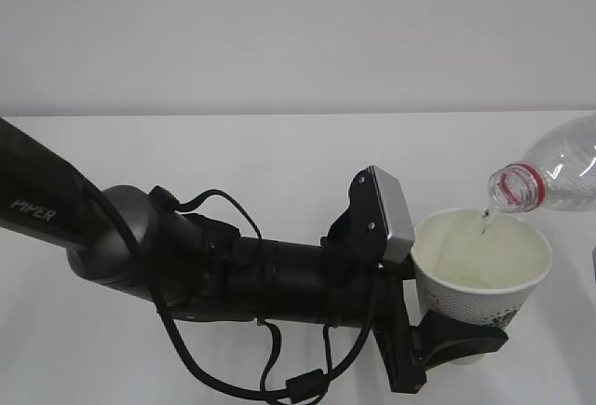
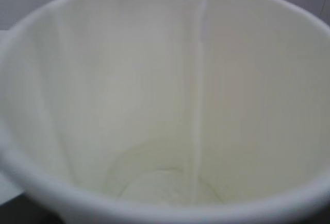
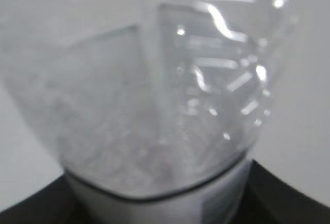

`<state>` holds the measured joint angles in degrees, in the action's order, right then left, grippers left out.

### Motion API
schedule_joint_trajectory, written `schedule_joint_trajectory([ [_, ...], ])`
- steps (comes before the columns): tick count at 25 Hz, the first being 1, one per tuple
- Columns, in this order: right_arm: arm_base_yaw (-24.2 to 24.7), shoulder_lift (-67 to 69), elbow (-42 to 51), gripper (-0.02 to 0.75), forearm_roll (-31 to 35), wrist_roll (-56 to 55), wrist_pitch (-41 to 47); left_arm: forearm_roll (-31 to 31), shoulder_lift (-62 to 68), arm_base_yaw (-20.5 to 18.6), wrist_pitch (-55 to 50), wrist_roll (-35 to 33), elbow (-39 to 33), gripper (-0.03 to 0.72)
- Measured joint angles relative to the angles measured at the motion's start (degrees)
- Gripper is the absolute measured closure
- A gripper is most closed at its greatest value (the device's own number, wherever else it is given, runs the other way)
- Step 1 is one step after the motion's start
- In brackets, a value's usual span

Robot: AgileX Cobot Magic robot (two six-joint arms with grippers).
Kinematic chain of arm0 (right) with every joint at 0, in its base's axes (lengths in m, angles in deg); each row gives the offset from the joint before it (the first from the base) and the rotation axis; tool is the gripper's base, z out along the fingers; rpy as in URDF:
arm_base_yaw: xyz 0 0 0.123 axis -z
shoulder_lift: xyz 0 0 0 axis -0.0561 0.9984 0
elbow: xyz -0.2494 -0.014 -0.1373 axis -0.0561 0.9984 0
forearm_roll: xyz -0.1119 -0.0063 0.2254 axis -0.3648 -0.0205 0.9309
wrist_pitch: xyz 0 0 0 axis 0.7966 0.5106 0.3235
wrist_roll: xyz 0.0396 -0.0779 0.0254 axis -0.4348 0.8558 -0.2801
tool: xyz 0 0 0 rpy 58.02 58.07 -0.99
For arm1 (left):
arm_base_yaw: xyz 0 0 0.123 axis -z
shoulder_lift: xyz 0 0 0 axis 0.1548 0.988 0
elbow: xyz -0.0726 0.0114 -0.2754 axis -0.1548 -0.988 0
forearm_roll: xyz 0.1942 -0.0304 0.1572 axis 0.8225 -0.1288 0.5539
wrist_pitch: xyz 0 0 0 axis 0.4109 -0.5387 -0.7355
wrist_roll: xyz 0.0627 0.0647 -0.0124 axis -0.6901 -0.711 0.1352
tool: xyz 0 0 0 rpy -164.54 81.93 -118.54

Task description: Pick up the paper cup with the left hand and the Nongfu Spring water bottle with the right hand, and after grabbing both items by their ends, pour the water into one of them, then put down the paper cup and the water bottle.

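Observation:
The white paper cup (image 1: 480,270) is held upright above the table, with my left gripper (image 1: 466,340) shut round its lower part. The clear water bottle (image 1: 559,177), with its red neck ring, is tilted down from the right, its mouth over the cup's rim. A thin stream of water (image 1: 483,222) falls into the cup. In the left wrist view the cup's inside (image 2: 103,90) fills the frame, the stream (image 2: 197,105) runs down and a little water (image 2: 170,188) lies at the bottom. The bottle (image 3: 154,95) fills the right wrist view, with my right gripper (image 3: 165,216) shut on its end.
The white table (image 1: 233,172) runs back to a plain pale wall. My left arm (image 1: 140,247), marked PIPER, stretches across the lower left with loose black cables (image 1: 233,377) and a grey camera box (image 1: 391,214) beside the cup.

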<state>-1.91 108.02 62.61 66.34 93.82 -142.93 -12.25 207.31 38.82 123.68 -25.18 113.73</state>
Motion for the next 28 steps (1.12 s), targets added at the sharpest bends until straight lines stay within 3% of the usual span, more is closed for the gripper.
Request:
schedule_joint_trajectory([
  [28, 0.00, 0.00, 0.00, 0.307, 0.00, 0.24, -0.65, 0.00, 0.00, 0.00, -0.10, 0.00, 0.00, 0.145],
])
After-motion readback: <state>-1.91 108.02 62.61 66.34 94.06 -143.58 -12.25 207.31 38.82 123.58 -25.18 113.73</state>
